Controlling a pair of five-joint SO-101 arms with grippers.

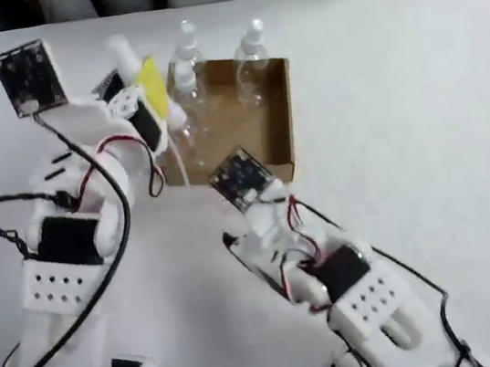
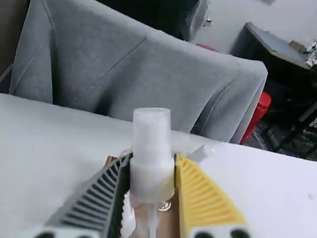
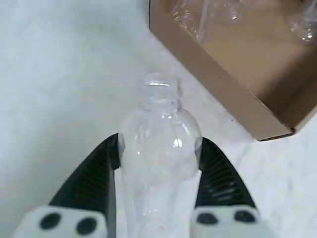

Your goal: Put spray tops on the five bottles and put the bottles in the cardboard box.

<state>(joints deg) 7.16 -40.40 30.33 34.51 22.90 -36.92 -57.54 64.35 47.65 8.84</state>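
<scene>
Apparently upright, the spray top is clamped in left gripper; right gripper clasps bottle lengthwise.

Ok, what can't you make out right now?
Number of bottles in the box: high view, the left arm covers one side; right wrist view's edge cuts it off.
Spray top tube end: left wrist view, cut off by the picture edge.
Held bottle base: right wrist view, cut off by the edge.
</scene>
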